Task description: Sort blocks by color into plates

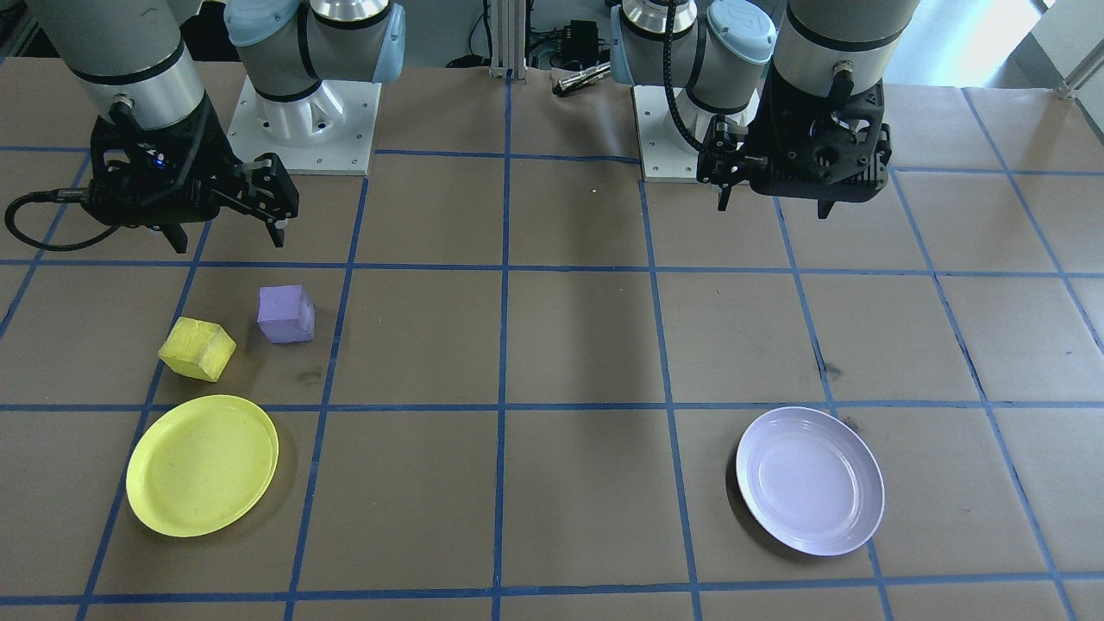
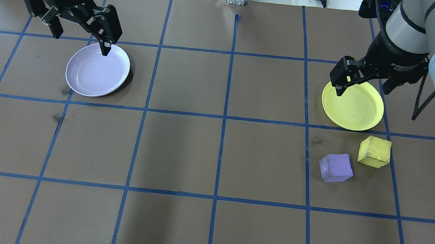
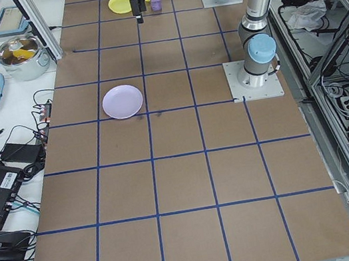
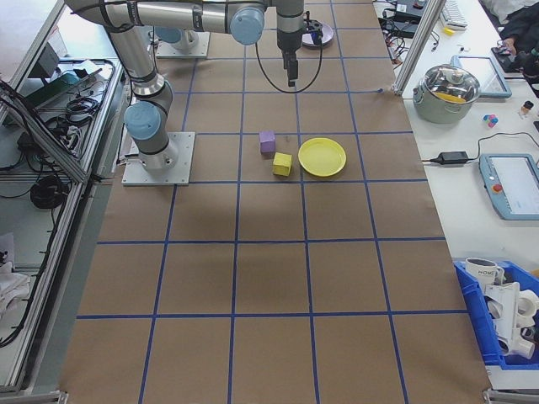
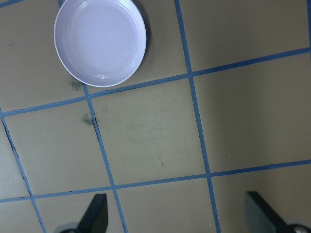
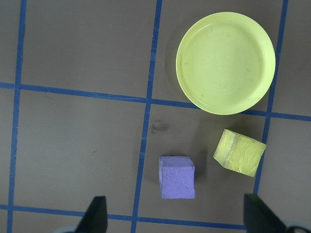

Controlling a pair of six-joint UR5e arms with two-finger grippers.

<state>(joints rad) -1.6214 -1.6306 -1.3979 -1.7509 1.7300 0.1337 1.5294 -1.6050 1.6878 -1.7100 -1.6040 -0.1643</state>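
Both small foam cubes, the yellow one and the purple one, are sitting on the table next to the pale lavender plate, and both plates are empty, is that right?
Not quite. The yellow foam cube and the purple foam cube sit on the table next to the round bright yellow plate, not the pale lavender plate, which lies far off on the robot's left side. The overhead exterior view shows it. Both plates are indeed empty.

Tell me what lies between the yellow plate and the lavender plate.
Only bare brown table with blue tape lines between the yellow plate and lavender plate, per the overhead view.
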